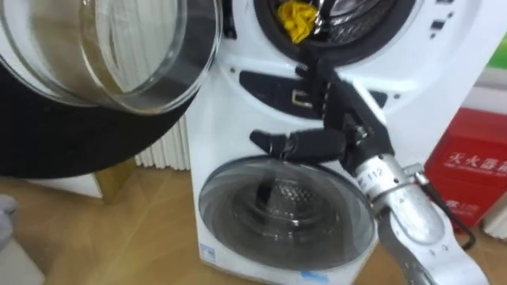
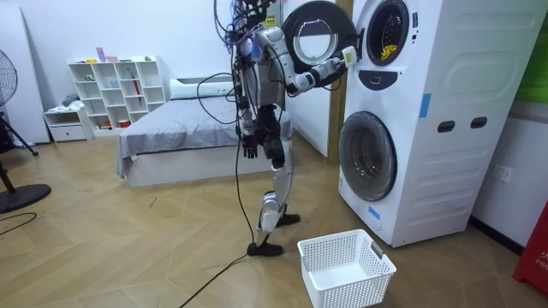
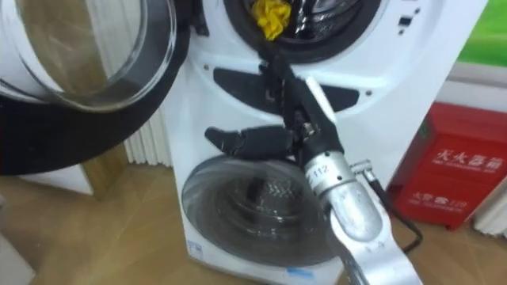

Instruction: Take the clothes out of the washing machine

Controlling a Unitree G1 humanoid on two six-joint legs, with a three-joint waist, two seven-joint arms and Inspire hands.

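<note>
Stands on the wood floor in front of a tall white washing machine (image 2: pixel 445 128), face turned to it; reaches the right arm up to the top drum (image 1: pixel 356 20); holds the right robot hand (image 1: pixel 337 111) wide, with the fingers (image 1: pixel 317 75) straight and pointing up at the rim of the round hole, and the thumb (image 1: pixel 289 144) stuck out to the side; grips nothing with it; lets the left robot hand (image 2: pixel 249 145) hang down by the hip in the room view, too small there to tell if wide or shut; inside the top drum, a yellow cloth (image 1: pixel 297 20), bunched up at the front edge, just above the fingertips; cannot tell if touching or not; to the left of the hole, the top door (image 1: pixel 119 55), swung wide open, round, with clear glass; below the right robot hand, the bottom door (image 1: pixel 285 206), round, with glass, shut; on the floor beside the machine and near the feet, a white basket (image 2: pixel 347 267) with little holes in its sides; to the right of the machine, a red box (image 1: pixel 471 170); far behind, a bed (image 2: pixel 171 137) with a grey cover, and a white shelf (image 2: pixel 120 90) by the wall.
</note>
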